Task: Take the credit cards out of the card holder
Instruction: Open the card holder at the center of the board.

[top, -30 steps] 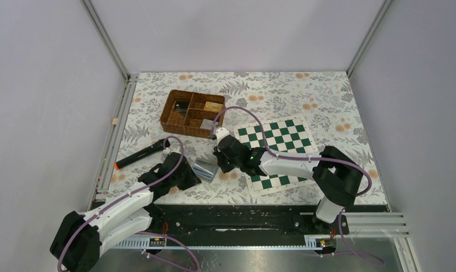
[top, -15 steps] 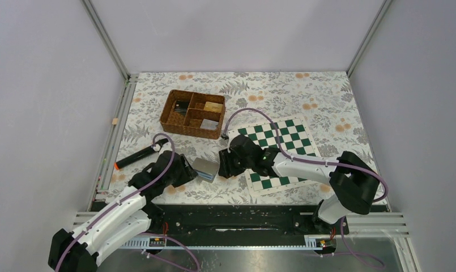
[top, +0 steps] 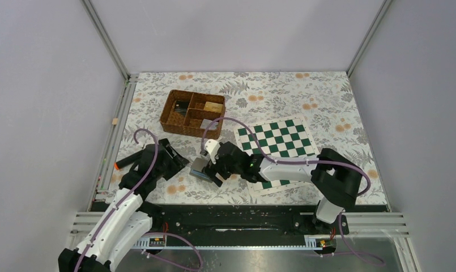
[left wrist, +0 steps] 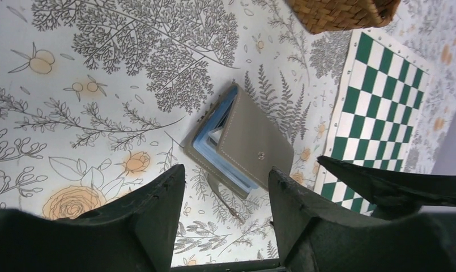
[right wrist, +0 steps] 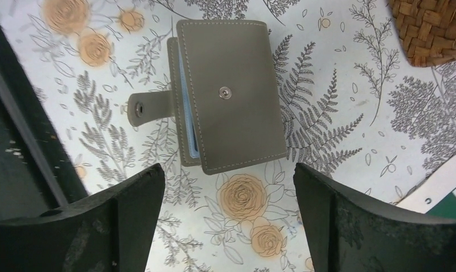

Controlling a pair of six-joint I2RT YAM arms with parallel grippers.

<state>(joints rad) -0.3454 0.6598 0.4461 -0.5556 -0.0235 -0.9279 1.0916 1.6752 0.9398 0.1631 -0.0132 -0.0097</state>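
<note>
1. Lying flat on the floral tablecloth (top: 282, 93), the card holder (top: 199, 166) sits between the two arms, just left of the chessboard mat (top: 276, 139). Cover folded over, snap strap (right wrist: 139, 109) undone.
2. Left gripper (left wrist: 226, 173): jaws apart, empty, just beside the holder. Right gripper (right wrist: 228, 170): jaws wide, empty, hovering over it.
3. Judged light and thin, with a soft, floppy cover. It will likely skid on the cloth if nudged.
4. Best hold: pin the spine side with one gripper, and lift the free edge where the blue leaves (right wrist: 184, 90) show with the other.
</note>
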